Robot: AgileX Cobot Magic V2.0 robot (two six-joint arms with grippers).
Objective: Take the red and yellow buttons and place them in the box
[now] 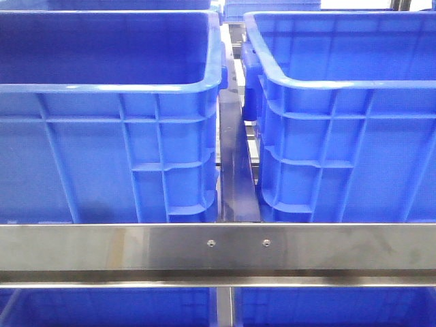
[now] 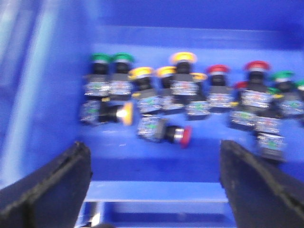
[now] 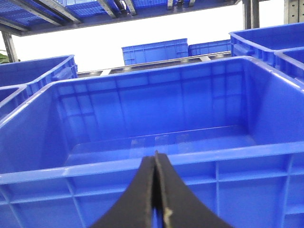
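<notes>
The left wrist view looks down into a blue crate (image 2: 57, 85) holding several push buttons with red, yellow and green caps. A red button (image 2: 184, 136) and a yellow button (image 2: 125, 114) lie on their sides nearest me; others stand in a row behind. My left gripper (image 2: 153, 144) hangs open above the crate's near wall with nothing between its fingers (image 2: 52, 185). My right gripper (image 3: 155, 157) is shut and empty, just outside the near rim of the box (image 3: 71, 168), whose inside is bare. Neither gripper shows in the front view.
In the front view two tall blue crates stand side by side, left (image 1: 102, 136) and right (image 1: 340, 136), with a narrow gap (image 1: 235, 163) between them and a steel rail (image 1: 218, 245) across the front. More blue crates (image 3: 154, 50) and shelving stand behind the box.
</notes>
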